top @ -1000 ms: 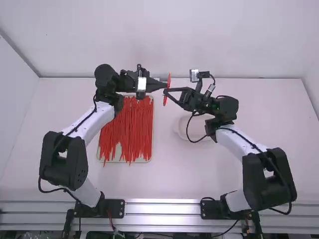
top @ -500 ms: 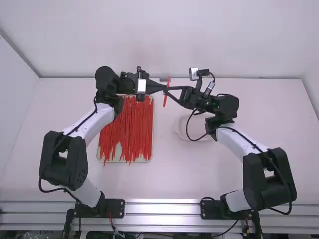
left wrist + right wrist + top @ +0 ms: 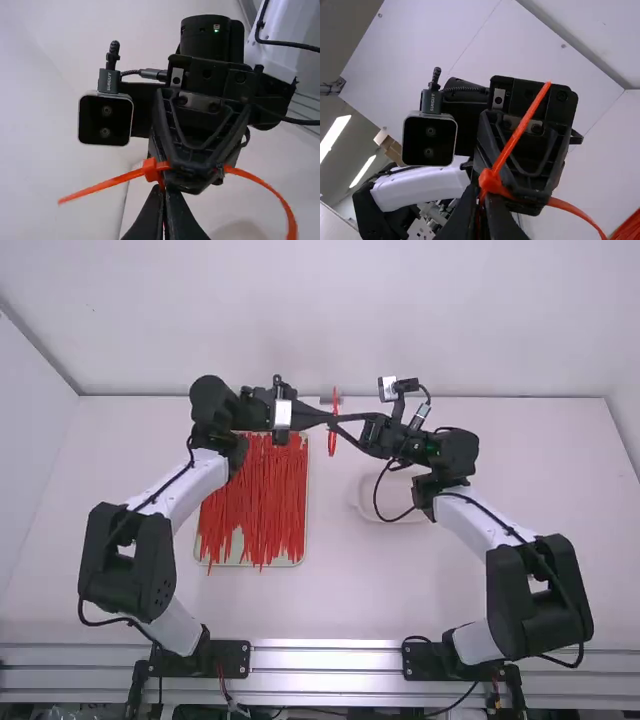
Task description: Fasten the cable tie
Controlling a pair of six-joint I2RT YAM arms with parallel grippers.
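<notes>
Left gripper (image 3: 164, 201) and right gripper (image 3: 479, 201) meet in mid-air, both clamped on the orange cable tie (image 3: 150, 169), seemingly to pull it tight.

The cable tie (image 3: 150, 169) is smooth, faintly glossy red plastic; the left gripper (image 3: 163, 215) and right gripper (image 3: 480, 215) are matt black plastic. The table (image 3: 560, 500) is matt white, the arm links (image 3: 188, 483) glossy white, the front rail (image 3: 320, 650) brushed metal.
</notes>
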